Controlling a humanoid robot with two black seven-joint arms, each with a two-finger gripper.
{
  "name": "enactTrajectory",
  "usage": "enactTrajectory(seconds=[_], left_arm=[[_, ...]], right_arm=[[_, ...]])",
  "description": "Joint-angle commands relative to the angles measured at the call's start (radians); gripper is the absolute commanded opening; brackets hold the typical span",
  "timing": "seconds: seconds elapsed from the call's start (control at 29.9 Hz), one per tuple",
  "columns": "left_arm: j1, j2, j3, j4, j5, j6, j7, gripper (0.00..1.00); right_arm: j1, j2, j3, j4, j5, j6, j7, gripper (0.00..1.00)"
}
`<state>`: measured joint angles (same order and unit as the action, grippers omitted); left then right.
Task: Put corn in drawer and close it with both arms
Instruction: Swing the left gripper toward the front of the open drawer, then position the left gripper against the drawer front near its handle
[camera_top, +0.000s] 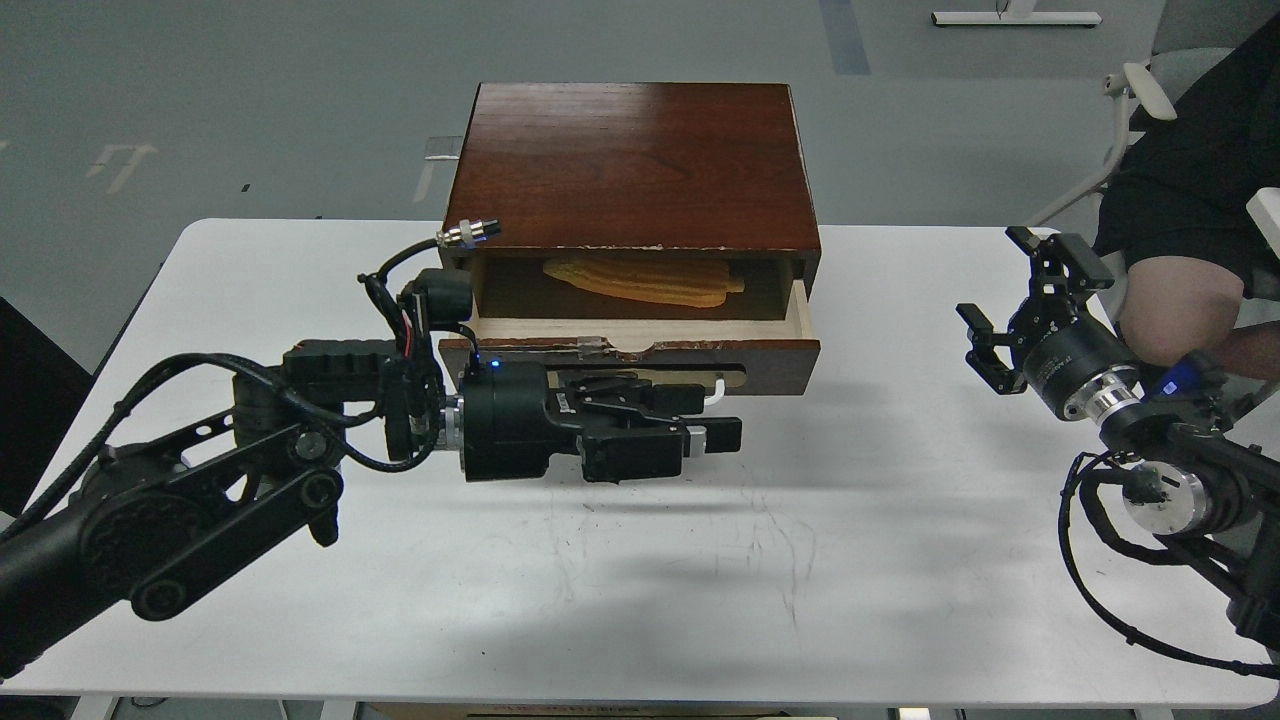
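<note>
The corn (640, 280) lies lengthwise inside the drawer (770, 358), which stands pulled out of the dark wood cabinet (640, 160). My left arm reaches across the table from the left. Its gripper (690, 425) points right, just in front of the drawer front, with its fingers drawn together and nothing in them. It hides most of the white handle (713, 385). My right gripper (1012, 308) is open and empty above the table's right side, well apart from the drawer.
The white table (700, 580) carries only the cabinet. A seated person (1190, 230) and a chair are just beyond the table's right edge, close to my right arm.
</note>
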<state>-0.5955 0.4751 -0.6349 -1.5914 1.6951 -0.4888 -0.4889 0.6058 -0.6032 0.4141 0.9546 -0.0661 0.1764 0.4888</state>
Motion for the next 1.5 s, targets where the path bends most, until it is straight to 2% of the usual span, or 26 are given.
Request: enactTrajectory(seconds=[0.0, 0.07, 0.4, 0.53, 0.74, 0.9, 1.47], left_arm=[[0.003, -0.001, 0.029, 0.002, 0.001, 0.0, 0.0, 0.14], [0.008, -0.003, 0.032, 0.016, -0.002, 0.0, 0.0, 0.0], [0.042, -0.009, 0.031, 0.136, -0.044, 0.0, 0.0, 0.0], [0.069, -0.009, 0.029, 0.183, -0.106, 0.0, 0.041, 0.0], [0.079, -0.004, 0.026, 0.203, -0.19, 0.0, 0.049, 0.0], [0.079, -0.003, 0.02, 0.232, -0.23, 0.0, 0.075, 0.0], [0.079, -0.003, 0.015, 0.26, -0.245, 0.0, 0.084, 0.0]], right_arm=[[-0.001, -0.004, -0.001, 0.001, 0.0, 0.0, 0.0, 1.0], [-0.003, -0.004, -0.001, 0.001, -0.001, 0.0, 0.0, 1.0], [-0.02, -0.013, 0.0, 0.001, -0.001, 0.002, 0.0, 1.0], [-0.023, -0.015, -0.001, 0.001, -0.001, 0.002, 0.0, 1.0], [-0.026, -0.015, -0.001, 0.001, -0.001, 0.002, 0.0, 1.0], [-0.028, -0.015, -0.001, 0.003, -0.003, 0.002, 0.0, 1.0], [-0.034, -0.015, 0.0, 0.001, -0.005, 0.002, 0.0, 1.0]])
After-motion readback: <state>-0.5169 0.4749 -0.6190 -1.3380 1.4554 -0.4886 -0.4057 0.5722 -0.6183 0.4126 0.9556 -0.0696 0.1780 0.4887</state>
